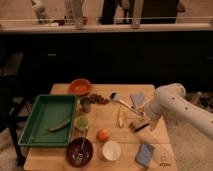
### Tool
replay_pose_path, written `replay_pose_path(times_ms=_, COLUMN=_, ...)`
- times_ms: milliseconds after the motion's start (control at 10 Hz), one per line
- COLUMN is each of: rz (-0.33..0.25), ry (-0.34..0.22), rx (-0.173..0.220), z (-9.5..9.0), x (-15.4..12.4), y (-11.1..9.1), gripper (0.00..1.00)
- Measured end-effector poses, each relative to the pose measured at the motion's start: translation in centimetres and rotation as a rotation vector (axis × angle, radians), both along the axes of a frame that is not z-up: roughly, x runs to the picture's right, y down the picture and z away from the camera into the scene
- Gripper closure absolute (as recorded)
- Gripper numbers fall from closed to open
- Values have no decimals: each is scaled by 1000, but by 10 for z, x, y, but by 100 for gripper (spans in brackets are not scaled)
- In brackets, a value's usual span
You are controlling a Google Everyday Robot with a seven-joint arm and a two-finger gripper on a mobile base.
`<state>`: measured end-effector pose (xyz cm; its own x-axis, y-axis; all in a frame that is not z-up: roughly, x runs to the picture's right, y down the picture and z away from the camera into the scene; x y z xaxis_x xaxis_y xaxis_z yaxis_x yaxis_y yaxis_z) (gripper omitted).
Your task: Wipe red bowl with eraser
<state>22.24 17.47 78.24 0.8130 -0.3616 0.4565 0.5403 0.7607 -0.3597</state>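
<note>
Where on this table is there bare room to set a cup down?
Bare wood: back edge between red bowl and cloth; middle, between green cup and yellow item. Crowded on the right, where the gripper hangs by the eraser.

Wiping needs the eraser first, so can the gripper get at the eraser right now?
Probably yes. The gripper hangs open close beside the eraser near the table's far side from the green tray, and nothing seems to lie between them.
</note>
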Motion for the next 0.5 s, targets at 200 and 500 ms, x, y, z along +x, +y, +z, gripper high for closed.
replay_pose_path(times_ms=200, rz=17, ry=17, rx=2, z=-8, x=9, y=14, gripper=20)
replay_pose_path(times_ms=500, rz=27, ry=19, rx=-4, z=1, x=20, y=19, gripper=20)
